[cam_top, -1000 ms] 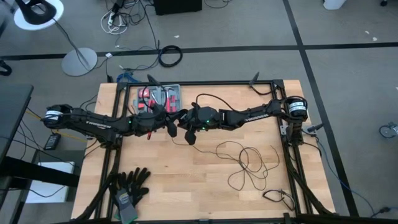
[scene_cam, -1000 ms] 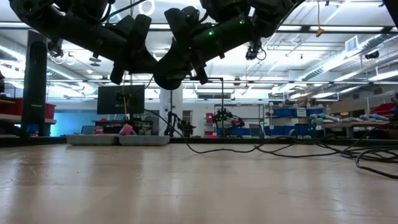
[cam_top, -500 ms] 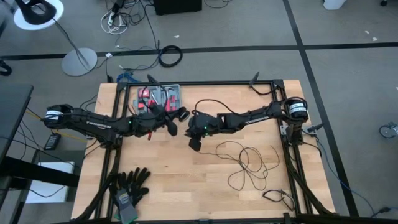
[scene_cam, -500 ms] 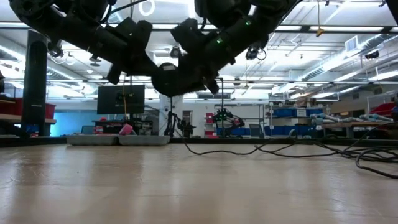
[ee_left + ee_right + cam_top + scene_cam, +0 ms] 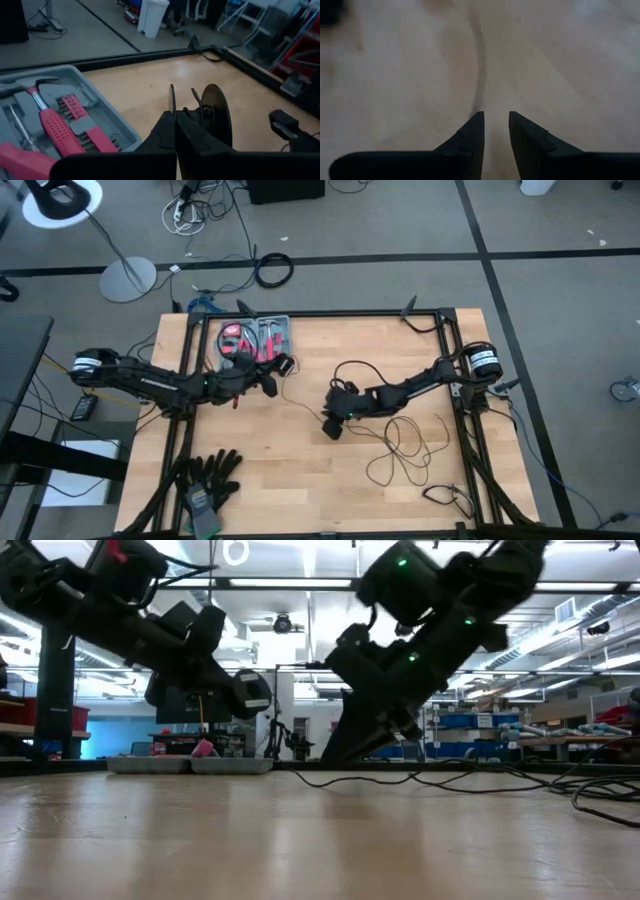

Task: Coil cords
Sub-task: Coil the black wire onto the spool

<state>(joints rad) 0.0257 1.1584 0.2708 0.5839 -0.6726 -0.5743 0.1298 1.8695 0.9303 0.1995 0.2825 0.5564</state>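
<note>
We bring right gripper (image 5: 331, 427), jaws parted, empty, low over table (image 5: 260, 480) middle, straddling cord (image 5: 479, 85); loose loops toward right edge; left gripper (image 5: 175, 131) clenched on puck (image 5: 216, 114) near toolbox (image 5: 255, 337); centre strand before closing

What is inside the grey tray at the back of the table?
The grey tray holds red-handled tools and a hammer. The left gripper, shut on the cord's puck, hides its near corner.

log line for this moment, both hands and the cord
left hand: shut on puck, near tool tray | right hand: open, low over cord, mid-table | cord loops: loose, uncoiled
</note>
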